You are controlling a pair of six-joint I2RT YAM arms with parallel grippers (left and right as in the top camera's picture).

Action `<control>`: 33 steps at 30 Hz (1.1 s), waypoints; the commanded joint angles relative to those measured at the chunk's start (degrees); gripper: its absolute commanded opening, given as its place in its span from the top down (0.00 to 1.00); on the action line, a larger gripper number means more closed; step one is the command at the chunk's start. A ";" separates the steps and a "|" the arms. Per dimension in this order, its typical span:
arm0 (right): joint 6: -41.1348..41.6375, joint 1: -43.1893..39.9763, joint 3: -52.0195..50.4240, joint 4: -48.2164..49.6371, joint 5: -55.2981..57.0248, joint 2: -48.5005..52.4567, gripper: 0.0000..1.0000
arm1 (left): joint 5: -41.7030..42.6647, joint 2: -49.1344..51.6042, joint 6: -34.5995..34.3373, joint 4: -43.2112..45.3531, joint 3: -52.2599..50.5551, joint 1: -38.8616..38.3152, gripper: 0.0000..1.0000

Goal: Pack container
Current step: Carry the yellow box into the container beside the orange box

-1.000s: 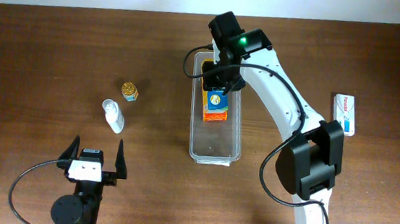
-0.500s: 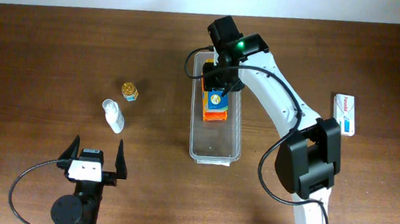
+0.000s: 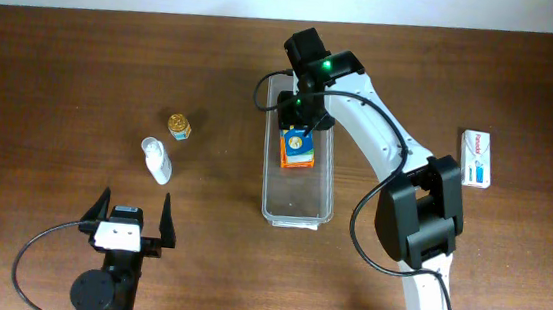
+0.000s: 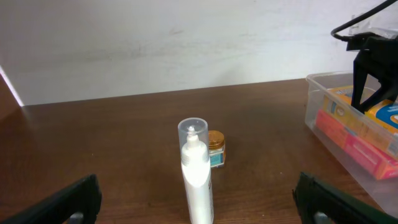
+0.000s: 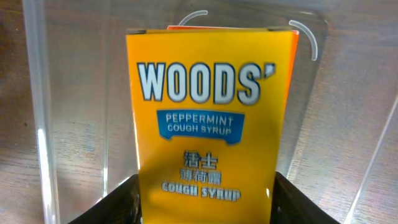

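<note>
- Right gripper is down in the far end of the container. Its jaws are loosened around the two sides of the cough syrup box.
- In the right wrist view I see the dark fingers beside both lower edges of the yellow box, with "WOODS' PEPPERMINT COUGH SYRUP" facing the camera.
- The box is inside the container's far half. I can see bare clear floor in the near half.
- The container sits mid surface, long axis running away from the arm bases, to the right of the loose items.
- Left gripper is raised at the near edge, jaws wide apart, holding nothing.
- A white bottle is ahead of the left gripper, and a small gold-lidded jar is just beyond it. The two are apart from each other.
- A white and blue packet lies flat far right, well apart from the container.
</note>
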 commanded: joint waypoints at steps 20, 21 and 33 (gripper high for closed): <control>2.47 0.24 0.02 0.20 -3.69 0.42 0.41 | 0.79 -0.35 0.55 -0.04 -0.33 0.26 0.01; 2.47 0.24 0.02 0.35 -4.42 0.42 0.41 | 0.79 -0.35 0.55 -0.04 -0.33 0.26 0.01; 3.52 -0.35 0.07 0.52 -5.53 0.39 0.41 | 0.79 -0.35 0.55 -0.04 -0.33 0.26 0.01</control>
